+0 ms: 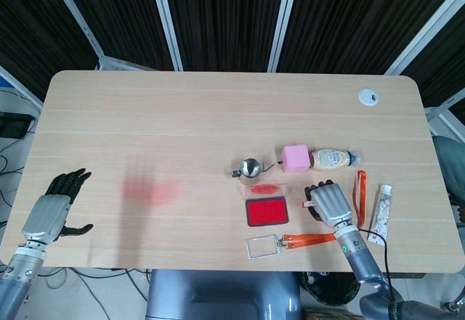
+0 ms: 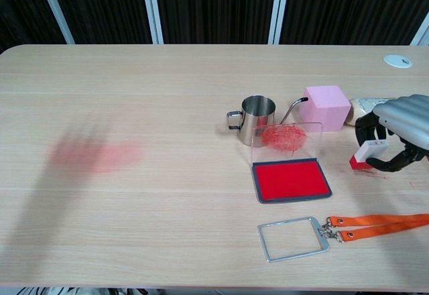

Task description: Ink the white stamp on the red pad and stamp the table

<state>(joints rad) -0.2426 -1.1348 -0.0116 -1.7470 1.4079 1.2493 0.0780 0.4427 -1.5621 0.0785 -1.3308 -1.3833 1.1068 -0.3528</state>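
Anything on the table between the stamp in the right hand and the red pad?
No: in the chest view only bare table separates the stamp held by the right hand from the red pad.

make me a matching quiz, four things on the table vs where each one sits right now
Things:
1. white stamp
2. metal cup
3. pink cube
4. orange lanyard

Places:
A. just behind the red ink pad
B. near the front edge, clipped to an empty badge frame
C. gripped by the right hand
D. between the cup's thin spout and the sauce bottle

Pairs: 1-C, 2-A, 3-D, 4-B
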